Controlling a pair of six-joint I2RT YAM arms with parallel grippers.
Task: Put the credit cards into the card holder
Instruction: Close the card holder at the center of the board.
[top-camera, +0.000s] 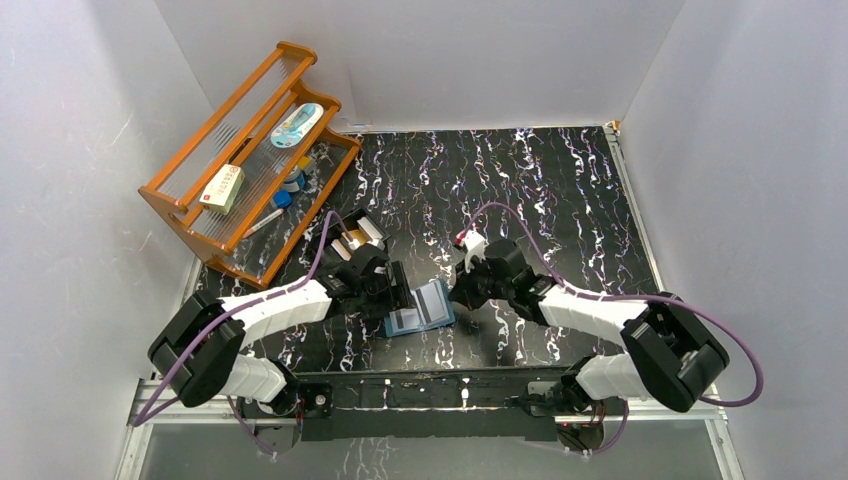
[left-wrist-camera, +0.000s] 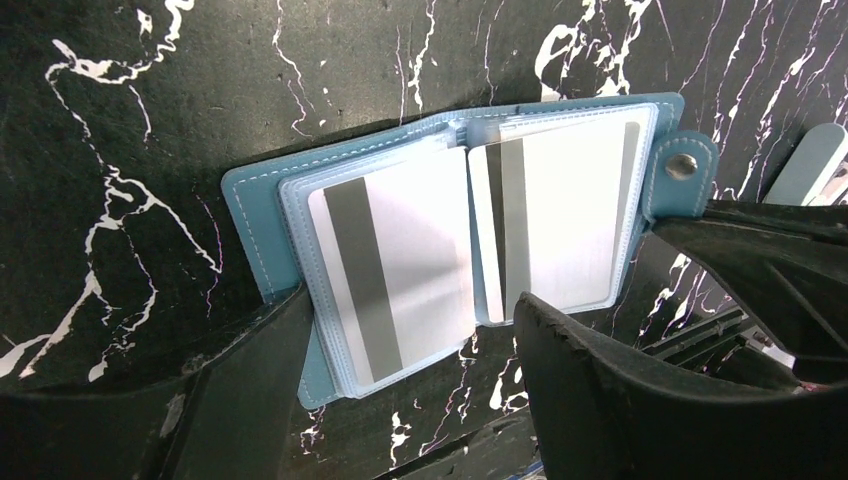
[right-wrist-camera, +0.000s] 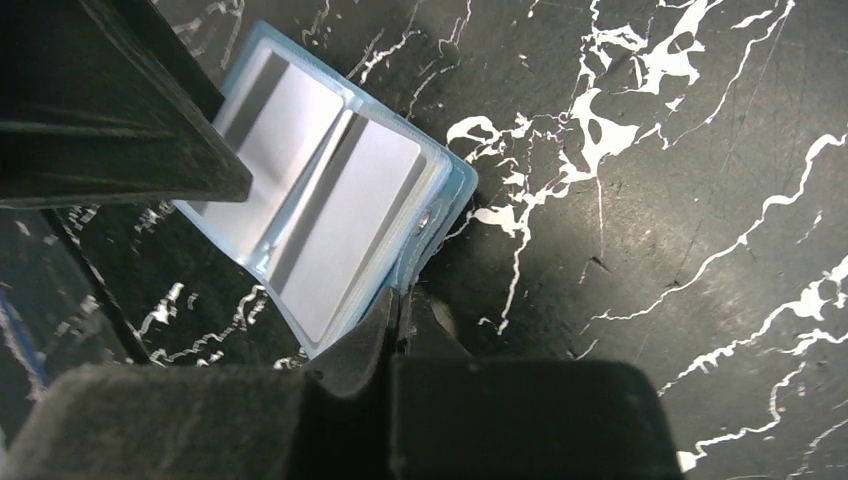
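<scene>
card holder (left-wrist-camera: 262, 215) open flat, i see it between spread fingers of left gripper (left-wrist-camera: 415, 310); right gripper (right-wrist-camera: 312, 250) shut, pinching its snap edge

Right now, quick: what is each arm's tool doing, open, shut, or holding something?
Left tool: open, straddling the open wallet, holding nothing.
Right tool: shut, holding the wallet's snap edge.
</scene>
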